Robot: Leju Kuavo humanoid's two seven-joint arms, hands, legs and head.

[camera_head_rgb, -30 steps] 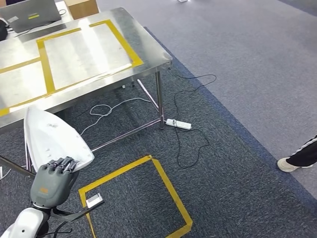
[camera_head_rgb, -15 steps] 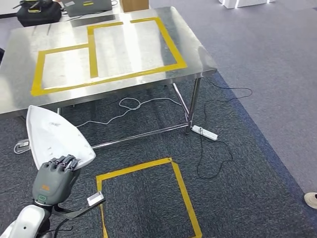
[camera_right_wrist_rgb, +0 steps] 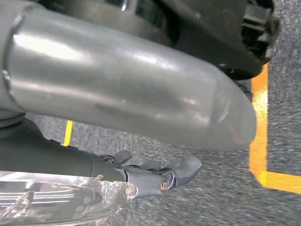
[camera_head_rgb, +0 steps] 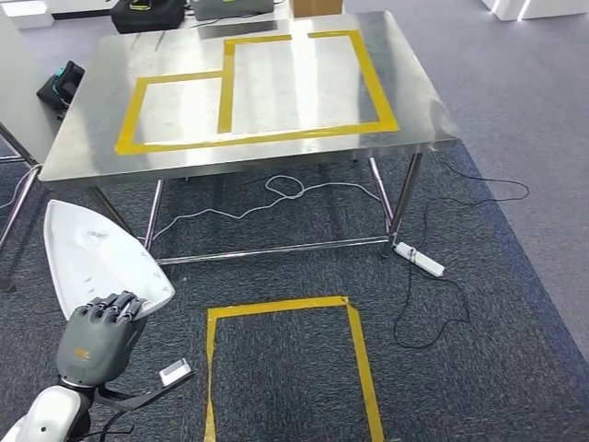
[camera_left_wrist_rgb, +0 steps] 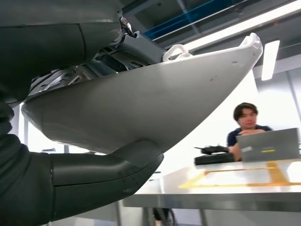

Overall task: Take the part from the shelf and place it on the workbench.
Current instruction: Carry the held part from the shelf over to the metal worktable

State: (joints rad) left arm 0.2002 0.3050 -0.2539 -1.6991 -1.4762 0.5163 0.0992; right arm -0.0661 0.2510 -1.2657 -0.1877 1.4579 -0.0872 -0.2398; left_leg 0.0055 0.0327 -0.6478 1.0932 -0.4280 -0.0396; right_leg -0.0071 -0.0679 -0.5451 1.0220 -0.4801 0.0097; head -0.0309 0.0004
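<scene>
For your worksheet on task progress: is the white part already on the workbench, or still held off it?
Held off it: the left hand grips the white part above the carpet, short of the workbench.

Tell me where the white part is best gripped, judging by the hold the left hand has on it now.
At its wide rear end, coming from behind. The left hand holds the white part there, dark fingers over the upper face and the thick thumb under the curved underside. The shell tapers toward the far end, so that likely gives less to grip.
</scene>
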